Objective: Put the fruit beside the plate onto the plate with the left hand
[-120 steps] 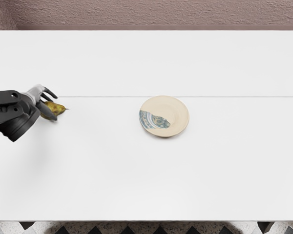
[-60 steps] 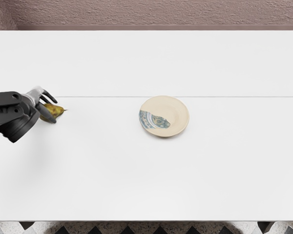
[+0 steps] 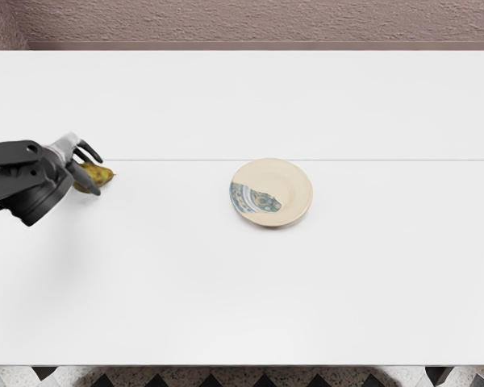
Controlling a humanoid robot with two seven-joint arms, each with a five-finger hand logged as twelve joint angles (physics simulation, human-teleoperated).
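One step underway: left hand (image 3: pixel 71 160) is curling its fingers (image 3: pixel 87 151) round the fruit (image 3: pixel 99 174) at far left of table (image 3: pixel 242 282), well apart from plate (image 3: pixel 294 181); carry & release are remaining

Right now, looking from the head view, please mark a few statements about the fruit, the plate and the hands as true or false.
1. The fruit lies on the plate. False: it is far to the plate's left, at the left hand.
2. The left hand's fingers are curled around the fruit. True.
3. The plate carries a blue patterned patch on its left part. True.
4. The right arm reaches over the plate. False: no right arm shows in this view.
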